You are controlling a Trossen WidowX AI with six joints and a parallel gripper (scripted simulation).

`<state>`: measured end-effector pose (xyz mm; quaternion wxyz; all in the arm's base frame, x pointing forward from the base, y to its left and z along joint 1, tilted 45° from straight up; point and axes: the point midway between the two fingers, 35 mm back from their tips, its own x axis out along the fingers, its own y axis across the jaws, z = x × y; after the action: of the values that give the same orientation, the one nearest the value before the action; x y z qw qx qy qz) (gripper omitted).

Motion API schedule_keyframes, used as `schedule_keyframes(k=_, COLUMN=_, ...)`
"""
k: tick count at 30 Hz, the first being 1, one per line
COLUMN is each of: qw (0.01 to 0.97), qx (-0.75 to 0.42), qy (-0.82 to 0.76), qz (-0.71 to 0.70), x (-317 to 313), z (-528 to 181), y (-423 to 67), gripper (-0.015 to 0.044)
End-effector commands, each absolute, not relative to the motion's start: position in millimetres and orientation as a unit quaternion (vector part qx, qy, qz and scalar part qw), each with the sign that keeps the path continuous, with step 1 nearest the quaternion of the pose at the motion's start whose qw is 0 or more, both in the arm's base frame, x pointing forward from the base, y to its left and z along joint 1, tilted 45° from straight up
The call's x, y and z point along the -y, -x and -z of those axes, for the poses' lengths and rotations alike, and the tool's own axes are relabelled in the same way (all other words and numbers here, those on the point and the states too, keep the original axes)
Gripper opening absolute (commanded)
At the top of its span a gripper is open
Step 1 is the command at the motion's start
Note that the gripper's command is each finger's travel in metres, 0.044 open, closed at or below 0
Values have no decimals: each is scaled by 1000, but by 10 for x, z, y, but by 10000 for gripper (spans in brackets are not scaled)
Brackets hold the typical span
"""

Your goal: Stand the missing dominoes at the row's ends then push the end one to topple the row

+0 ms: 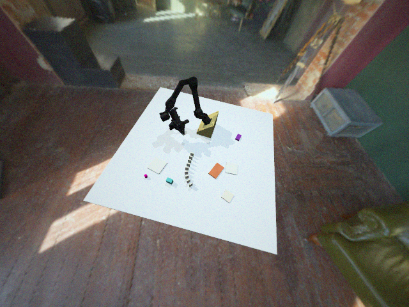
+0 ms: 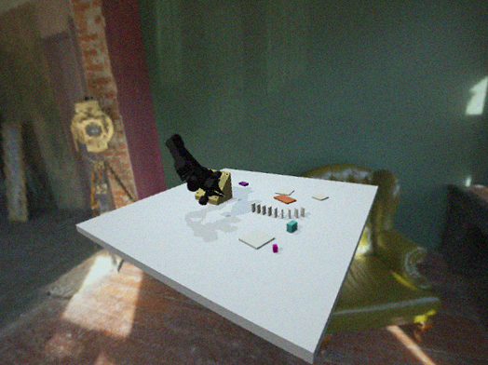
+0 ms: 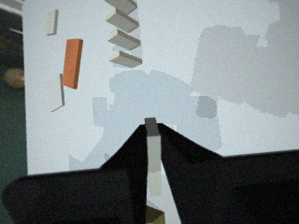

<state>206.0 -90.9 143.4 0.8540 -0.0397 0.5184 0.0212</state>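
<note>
A slightly curved row of several standing grey dominoes (image 1: 186, 170) (image 2: 277, 212) is on the white table (image 1: 231, 224) (image 2: 218, 274). Its near end shows at the top of the wrist view (image 3: 123, 42). My gripper (image 1: 182, 130) (image 2: 202, 200) (image 3: 150, 129) is shut on a pale domino (image 3: 153, 145), which sticks out a little past the fingertips. It hangs above the table beside the arm's yellow base (image 1: 208, 126) (image 2: 223, 188), a good way short of the row's nearer end.
An orange tile (image 1: 216, 170) (image 2: 284, 199) (image 3: 72, 63) and cream tiles (image 1: 231, 167) (image 1: 227, 196) lie on one side of the row. A larger cream tile (image 1: 157, 165) (image 2: 256, 239), a teal block (image 1: 169, 180) (image 2: 291, 226) and a magenta cube (image 1: 145, 175) lie on the other. A purple block (image 1: 238, 136) sits near the base.
</note>
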Motion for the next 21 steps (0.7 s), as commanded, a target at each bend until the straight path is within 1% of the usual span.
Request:
schedule_keyframes(k=1, qw=874, qx=-482, qy=42, qz=-37, x=921, z=-1434, y=-2075, gripper=20)
schedule_keyframes(k=21, qw=947, qx=-296, qy=108, qz=-65, x=1093, z=-1613, y=-2093, gripper=20)
